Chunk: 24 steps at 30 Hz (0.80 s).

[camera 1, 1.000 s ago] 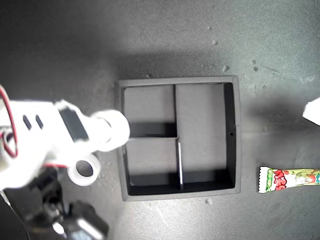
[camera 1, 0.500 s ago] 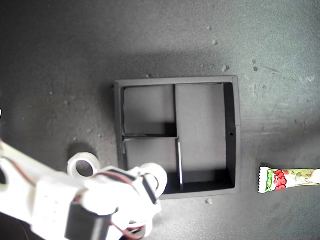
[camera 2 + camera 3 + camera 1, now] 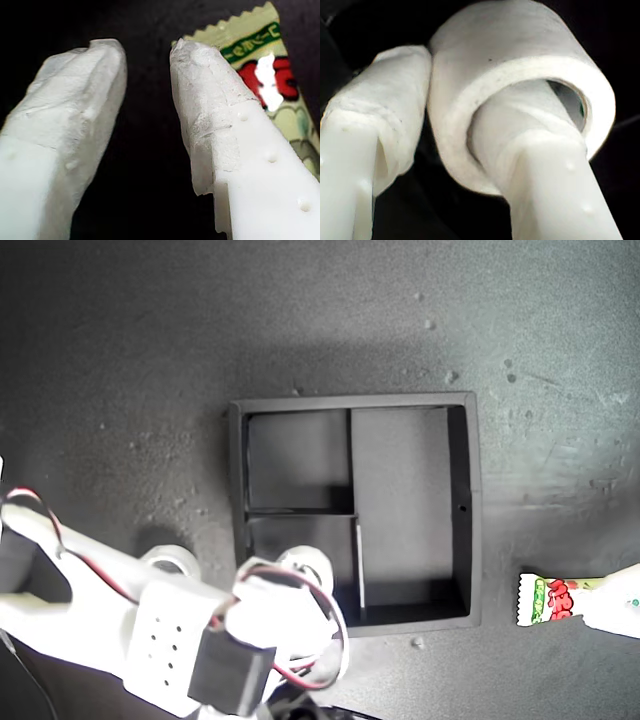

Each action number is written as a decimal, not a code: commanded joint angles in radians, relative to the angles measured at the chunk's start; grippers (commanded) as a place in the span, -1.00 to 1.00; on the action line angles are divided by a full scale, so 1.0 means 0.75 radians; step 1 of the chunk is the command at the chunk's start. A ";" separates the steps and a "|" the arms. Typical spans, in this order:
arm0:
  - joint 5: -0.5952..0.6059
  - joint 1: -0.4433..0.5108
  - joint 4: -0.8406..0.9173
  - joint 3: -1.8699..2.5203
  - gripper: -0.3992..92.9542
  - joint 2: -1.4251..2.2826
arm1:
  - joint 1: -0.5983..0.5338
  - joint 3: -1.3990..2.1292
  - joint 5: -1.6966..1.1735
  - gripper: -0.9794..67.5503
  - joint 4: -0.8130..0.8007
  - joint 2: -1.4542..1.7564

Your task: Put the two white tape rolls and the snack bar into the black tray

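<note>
Right now my second gripper [image 3: 445, 125] is clamped on one white tape roll [image 3: 520, 75]: the second wrist view shows one finger [image 3: 535, 165] pushed through the roll's hole and the other finger [image 3: 380, 120] pressed against its outer wall. From the exterior view, this end effector [image 3: 295, 575] holds that roll [image 3: 305, 562] over the black tray [image 3: 474, 510], at the small compartment nearer the view's bottom, close to the thin divider; whether the roll touches the tray floor I cannot tell. The white arm [image 3: 150, 630] carrying it reaches in from the exterior view's lower left (red wires loop over its body).

The other white tape roll [image 3: 170, 560] lies on the dark table [image 3: 120, 360] just beside the tray's outer wall on the exterior view's left, partly hidden under that arm.

The snack bar [image 3: 558, 600] lies on the table well apart from the tray, toward the exterior view's right edge, one crimped end pointing at the tray. My first gripper [image 3: 147, 55] has its end effector parted, nothing between the two fingers; in the first wrist view one padded fingertip [image 3: 200, 75] sits over the serrated end of the bar [image 3: 270, 75], the other [image 3: 95, 80] is off to the side over the dark surface. In the exterior view a white part of this gripper [image 3: 615, 612] covers the bar's far end at the right edge.
</note>
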 commanded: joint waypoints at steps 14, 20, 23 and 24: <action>-0.018 0.002 0.025 0.067 -0.76 0.170 | -0.360 0.315 0.657 -0.15 -0.117 0.008; 0.016 -0.082 0.025 0.295 -0.79 0.483 | -0.442 0.479 0.732 -0.17 -0.352 -0.002; -0.006 -0.123 0.025 0.530 -0.80 0.753 | -0.438 0.526 0.734 -0.36 -0.372 -0.006; -0.020 -0.127 0.025 0.612 -0.80 0.847 | -0.432 0.554 0.734 -0.42 -0.372 0.006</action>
